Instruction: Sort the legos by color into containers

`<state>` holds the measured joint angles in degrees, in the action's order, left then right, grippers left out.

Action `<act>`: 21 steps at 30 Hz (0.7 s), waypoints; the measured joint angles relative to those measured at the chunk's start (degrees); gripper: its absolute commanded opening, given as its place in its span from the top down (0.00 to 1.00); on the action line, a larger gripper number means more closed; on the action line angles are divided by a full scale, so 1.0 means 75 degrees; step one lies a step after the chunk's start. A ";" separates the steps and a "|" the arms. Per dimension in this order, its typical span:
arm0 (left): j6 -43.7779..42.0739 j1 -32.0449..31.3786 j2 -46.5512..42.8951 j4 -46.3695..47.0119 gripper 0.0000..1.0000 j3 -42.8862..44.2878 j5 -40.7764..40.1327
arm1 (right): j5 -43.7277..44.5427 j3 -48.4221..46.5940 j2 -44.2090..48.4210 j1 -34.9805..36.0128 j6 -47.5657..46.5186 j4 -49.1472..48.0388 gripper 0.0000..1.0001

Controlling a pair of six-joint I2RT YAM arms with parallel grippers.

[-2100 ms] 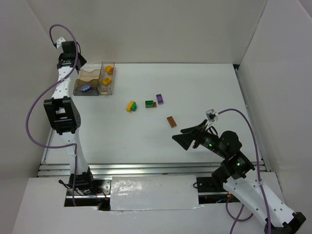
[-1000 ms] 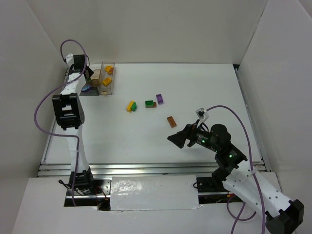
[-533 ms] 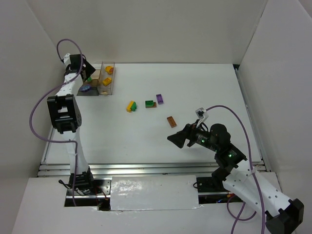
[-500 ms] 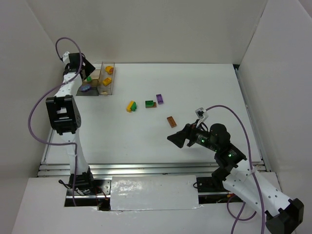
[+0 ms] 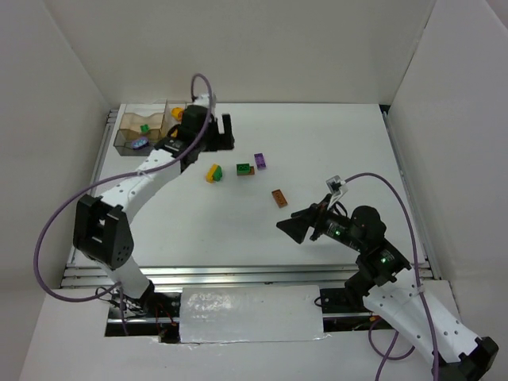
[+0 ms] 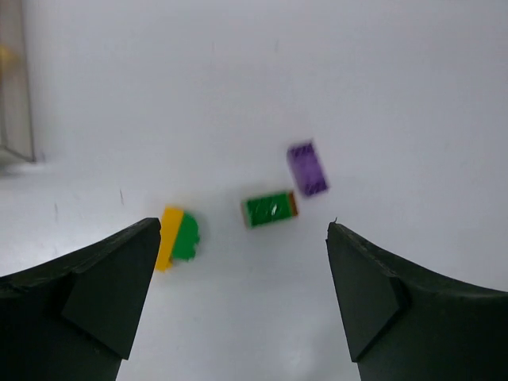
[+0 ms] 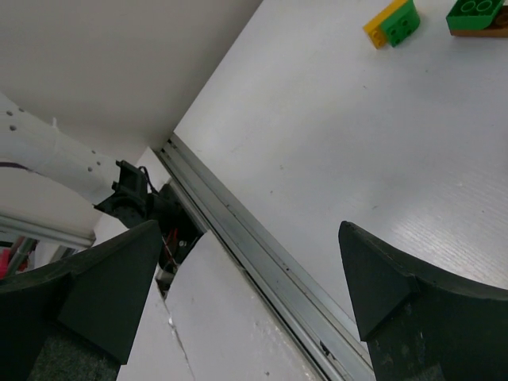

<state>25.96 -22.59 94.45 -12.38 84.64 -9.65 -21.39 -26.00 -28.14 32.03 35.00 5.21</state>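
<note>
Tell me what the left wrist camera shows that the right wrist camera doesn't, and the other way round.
Only the left wrist view shows the purple brick and a sliver of the containers at its left edge. Only the right wrist view shows the metal rail along the near edge and the left arm's base. Both show the yellow-and-green pair and the green brick on a brown one, lying on the white table.

Grey bins [image 5: 119,139] sit far left, holding a green brick [image 5: 145,128], blue brick [image 5: 140,143] and orange brick [image 5: 178,114]. Loose mid-table lie a yellow-green brick [image 5: 213,173], green-brown brick [image 5: 244,169], purple brick [image 5: 259,161] and brown brick [image 5: 279,198].
</note>
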 measured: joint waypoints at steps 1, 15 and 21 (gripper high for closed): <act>-0.0152 -0.0122 0.0111 -0.0050 0.03 -0.0312 0.0085 | -0.0015 -0.0003 0.0096 0.0000 -0.0003 0.0061 0.00; -0.1294 -0.0187 0.1224 -0.0455 0.05 -0.1288 0.0131 | -0.0265 0.0026 0.0554 -0.0006 0.0128 0.0487 0.00; -0.1472 -0.0050 0.2022 -0.0283 0.07 -0.1125 0.0137 | -0.0274 0.0026 0.0571 -0.0006 0.0122 0.0694 0.00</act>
<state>14.92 -22.96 109.62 -14.50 76.20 -8.62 -23.44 -25.80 -23.86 31.99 35.92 10.41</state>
